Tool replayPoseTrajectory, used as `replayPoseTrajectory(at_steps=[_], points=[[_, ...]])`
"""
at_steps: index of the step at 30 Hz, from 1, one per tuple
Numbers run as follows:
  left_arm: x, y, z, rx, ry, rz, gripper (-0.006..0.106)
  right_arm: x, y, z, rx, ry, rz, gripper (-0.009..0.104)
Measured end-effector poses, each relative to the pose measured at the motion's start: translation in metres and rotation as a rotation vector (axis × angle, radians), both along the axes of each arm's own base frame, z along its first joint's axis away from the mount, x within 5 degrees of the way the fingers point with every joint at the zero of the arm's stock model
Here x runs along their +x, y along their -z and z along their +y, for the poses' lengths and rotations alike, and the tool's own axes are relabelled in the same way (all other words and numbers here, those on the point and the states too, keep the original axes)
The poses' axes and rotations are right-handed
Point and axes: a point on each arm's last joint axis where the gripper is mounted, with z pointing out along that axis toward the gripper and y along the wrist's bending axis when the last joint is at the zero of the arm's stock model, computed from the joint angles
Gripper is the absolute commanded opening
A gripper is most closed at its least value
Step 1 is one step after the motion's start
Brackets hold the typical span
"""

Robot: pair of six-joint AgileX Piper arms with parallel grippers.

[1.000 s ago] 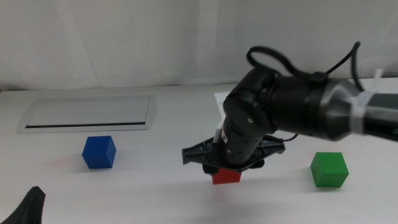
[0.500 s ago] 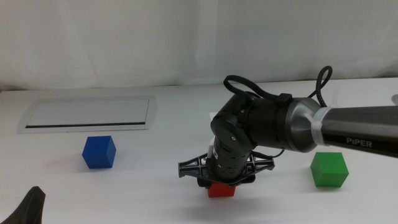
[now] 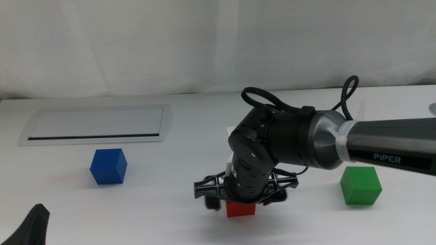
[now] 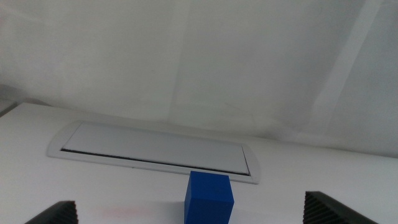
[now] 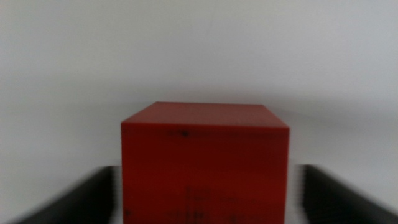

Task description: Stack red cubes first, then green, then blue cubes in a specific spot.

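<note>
1. The right gripper (image 3: pixel 241 201) is low over the white tabletop (image 3: pixel 163 204), its jaws apart either side of the small matte red cube (image 3: pixel 240 209).
2. The green cube (image 3: pixel 360 185) and blue cube (image 3: pixel 109 166) sit well apart.
3. The left gripper (image 4: pixel 186 214), jaws wide apart, waits near the bottom edge.

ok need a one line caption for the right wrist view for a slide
Right pincer straddles the red cube on the white table, jaws apart on either side.

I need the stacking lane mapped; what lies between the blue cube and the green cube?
In the middle view, the red cube sits between the blue cube and green cube, with the right gripper over it.
</note>
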Motion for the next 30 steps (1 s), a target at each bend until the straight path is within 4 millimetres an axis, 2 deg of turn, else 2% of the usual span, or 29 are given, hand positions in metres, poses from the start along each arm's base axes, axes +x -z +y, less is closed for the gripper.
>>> replayPoseTrajectory(at_steps=[1, 6, 9, 11, 17, 19, 22, 27, 30], points=[[0.0, 0.0, 0.0, 0.0, 0.0, 0.0, 0.09, 0.0, 0.002, 0.001, -0.002, -0.001, 0.002, 0.103], [0.0, 0.0, 0.0, 0.0, 0.0, 0.0, 0.09, 0.001, 0.002, 0.0, -0.004, -0.01, -0.007, 0.103], [0.0, 0.0, 0.0, 0.0, 0.0, 0.0, 0.09, 0.002, -0.007, 0.001, 0.001, -0.03, -0.026, 0.103], [0.0, 0.0, 0.0, 0.0, 0.0, 0.0, 0.09, 0.003, -0.022, 0.001, 0.006, -0.056, -0.048, 0.103], [0.0, 0.0, 0.0, 0.0, 0.0, 0.0, 0.09, 0.006, -0.092, -0.011, 0.019, -0.138, -0.173, 0.103], [0.0, 0.0, 0.0, 0.0, 0.0, 0.0, 0.09, 0.012, -0.12, -0.029, 0.033, -0.125, -0.219, 0.103], [0.0, 0.0, 0.0, 0.0, 0.0, 0.0, 0.09, 0.022, -0.149, -0.066, 0.002, -0.079, -0.242, 0.103], [0.0, 0.0, 0.0, 0.0, 0.0, 0.0, 0.09, 0.028, -0.18, -0.133, -0.068, 0.001, -0.242, 0.103], [0.0, 0.0, 0.0, 0.0, 0.0, 0.0, 0.09, 0.019, -0.184, -0.175, -0.092, 0.069, -0.232, 0.103]])
